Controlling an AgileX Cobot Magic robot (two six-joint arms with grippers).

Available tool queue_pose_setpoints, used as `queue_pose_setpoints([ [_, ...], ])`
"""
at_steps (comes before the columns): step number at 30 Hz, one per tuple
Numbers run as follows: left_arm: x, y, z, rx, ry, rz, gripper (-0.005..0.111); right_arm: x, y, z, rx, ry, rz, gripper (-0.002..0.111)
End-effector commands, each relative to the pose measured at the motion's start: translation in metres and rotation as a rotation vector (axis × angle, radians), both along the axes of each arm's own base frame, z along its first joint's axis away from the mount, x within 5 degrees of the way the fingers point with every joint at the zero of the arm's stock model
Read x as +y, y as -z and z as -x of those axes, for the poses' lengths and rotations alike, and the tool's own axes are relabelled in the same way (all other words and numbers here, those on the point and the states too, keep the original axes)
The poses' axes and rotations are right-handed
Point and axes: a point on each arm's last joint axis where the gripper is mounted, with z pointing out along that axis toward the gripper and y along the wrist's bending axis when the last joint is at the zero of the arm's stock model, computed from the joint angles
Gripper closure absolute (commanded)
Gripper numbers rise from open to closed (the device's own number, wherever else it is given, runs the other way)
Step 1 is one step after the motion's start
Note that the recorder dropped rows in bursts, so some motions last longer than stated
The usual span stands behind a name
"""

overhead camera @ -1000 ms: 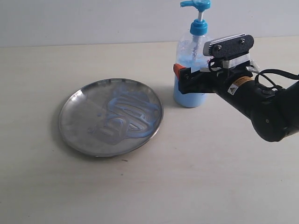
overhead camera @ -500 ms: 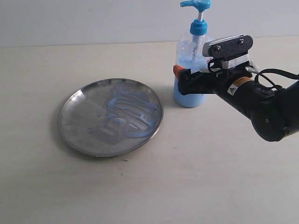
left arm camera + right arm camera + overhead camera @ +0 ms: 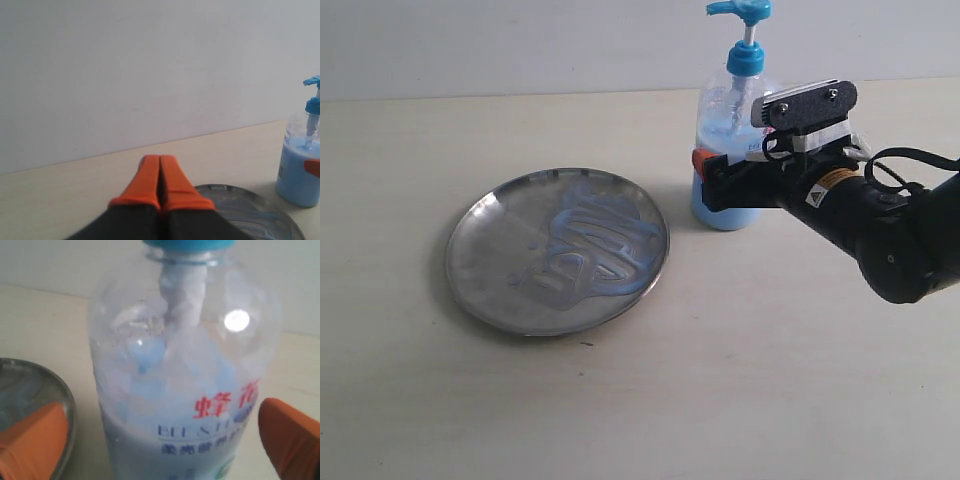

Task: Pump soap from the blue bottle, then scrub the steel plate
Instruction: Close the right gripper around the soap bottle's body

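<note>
The blue bottle [image 3: 722, 118] stands upright on the pale surface [image 3: 770, 400], just beside the steel plate [image 3: 485, 275] on the plate's right in the exterior view, the two close but not touching. Its bright blue pump head [image 3: 740, 10] sits at the top. The clear body shows light-blue liquid filling the lower part, with red characters on the label [image 3: 220, 407] in the right wrist view.

The right claw [image 3: 712, 178] is at the bottle's lower half with its jaws spread wide, one orange fingertip on each side of the body. In the right wrist view one orange pad [image 3: 32, 440] stands clearly apart from the bottle wall, over the plate's rim. The other pad [image 3: 292, 435] sits very near the opposite wall (whether it touches, I cannot tell). The claw is open around the bottle, not clamped on it.

The plate lies flat, shiny and round, with pale blue soap [image 3: 595, 245] smeared in swirled streaks across its middle and right part.

The left claw [image 3: 160, 185] is closed, its two orange fingers pressed together with nothing between them. It hangs above the surface, with the plate's rim [image 3: 220, 188] and the bottle [image 3: 299, 175] visible beyond it.
</note>
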Motion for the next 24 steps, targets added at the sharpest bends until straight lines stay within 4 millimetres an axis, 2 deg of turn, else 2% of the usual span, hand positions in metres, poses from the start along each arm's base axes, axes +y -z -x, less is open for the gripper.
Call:
queue_pose_setpoints([
  [1, 0.0, -0.004, 0.0, -0.021, 0.004, 0.004, 0.107, -0.004, 0.003, -0.001, 0.031, 0.052, 0.012, 0.003],
  [12, 0.0, -0.004, 0.0, -0.021, 0.004, 0.004, 0.107, -0.004, -0.002, -0.003, -0.035, 0.041, 0.051, 0.003],
  [24, 0.0, -0.004, 0.0, -0.021, 0.004, 0.004, 0.107, 0.009, -0.003, -0.032, -0.014, -0.015, 0.07, 0.003],
])
